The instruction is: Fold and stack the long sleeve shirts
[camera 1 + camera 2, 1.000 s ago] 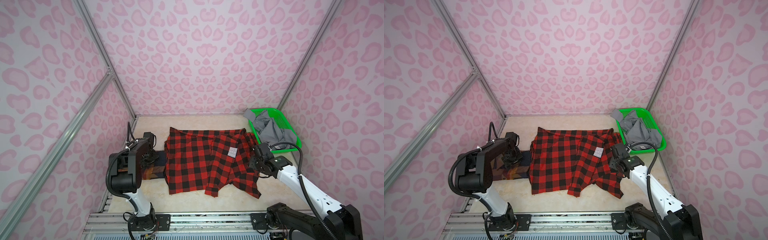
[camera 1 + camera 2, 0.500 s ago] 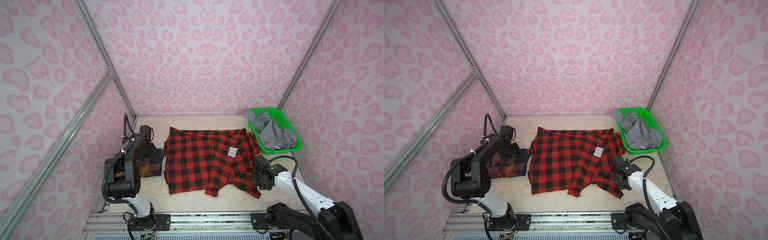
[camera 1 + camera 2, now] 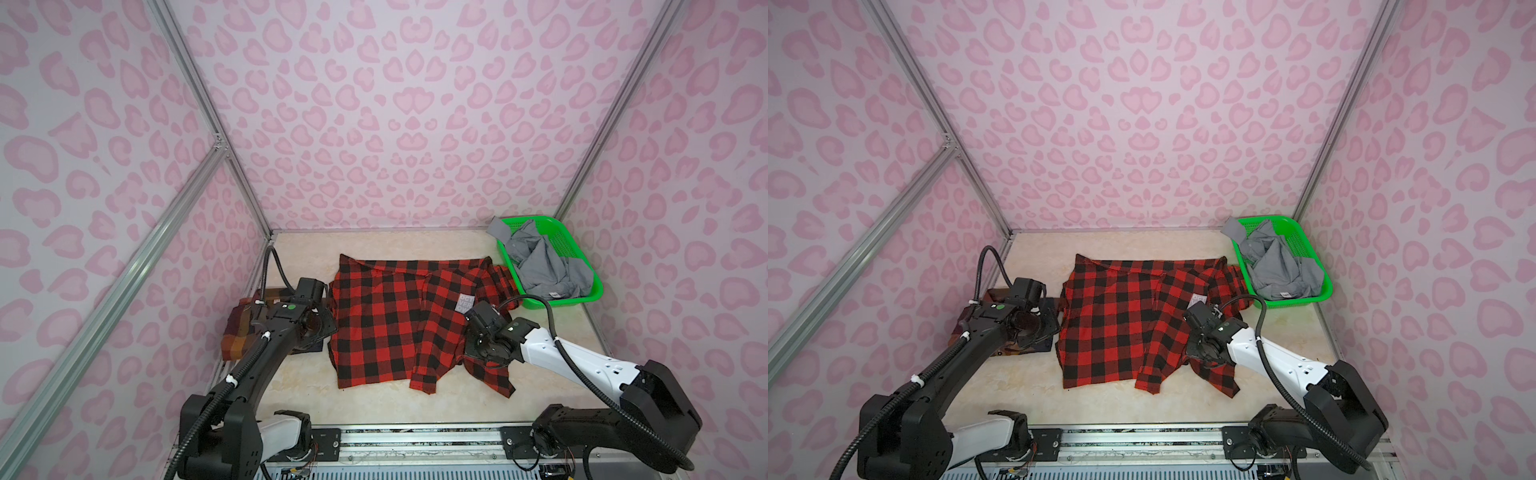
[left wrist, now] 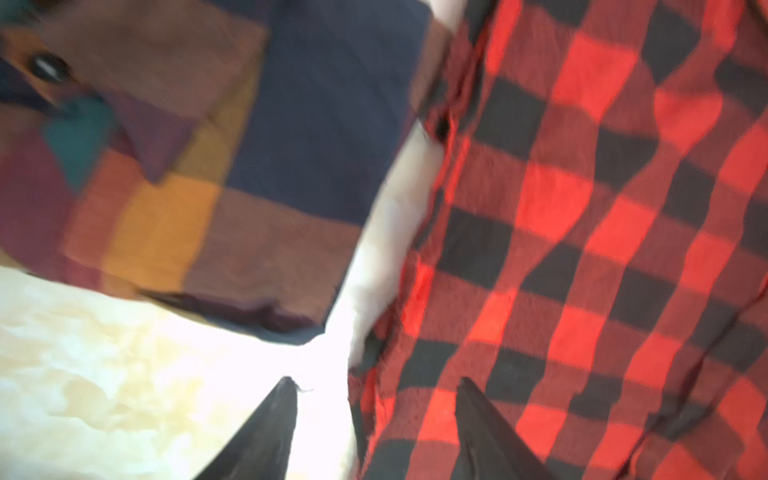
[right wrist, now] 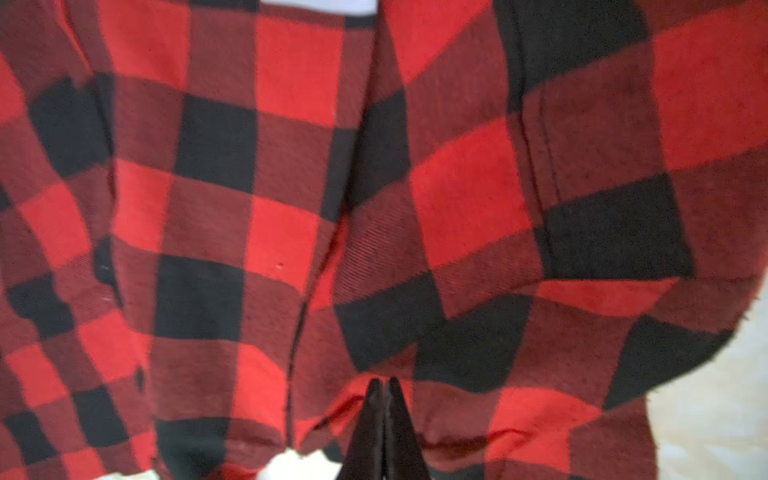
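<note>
The red-and-black flannel point(image 3: 386, 324) point(image 3: 1121, 328) lies spread over the middle of the table, its grey label point(image 3: 466, 302) facing up. My right gripper point(image 5: 384, 380) point(image 3: 478, 353) point(image 3: 1198, 353) is shut, pinching a pucker of the flannel's fabric point(image 5: 291, 208) near its lower right part. My left gripper point(image 4: 374, 380) point(image 3: 322, 332) point(image 3: 1046, 328) is open and straddles the flannel's left edge point(image 4: 582, 249), holding nothing. The folded brown-orange-navy plaid shirt point(image 3: 239, 332) point(image 3: 995, 296) point(image 4: 208, 166) lies just left of the flannel, partly under my left arm. The grey shirt point(image 3: 544, 266) point(image 3: 1279, 266) is crumpled in the basket.
A green plastic basket point(image 3: 557, 301) point(image 3: 1291, 302) stands at the back right corner against the wall. Pink patterned walls close in three sides. A metal rail point(image 3: 415, 436) with both arm bases runs along the front edge. Bare table point(image 3: 374, 245) shows behind the flannel.
My right gripper moved left and nearer over the flannel and closed on its fabric. My left gripper shifted from over the plaid shirt to the flannel's left edge, staying open.
</note>
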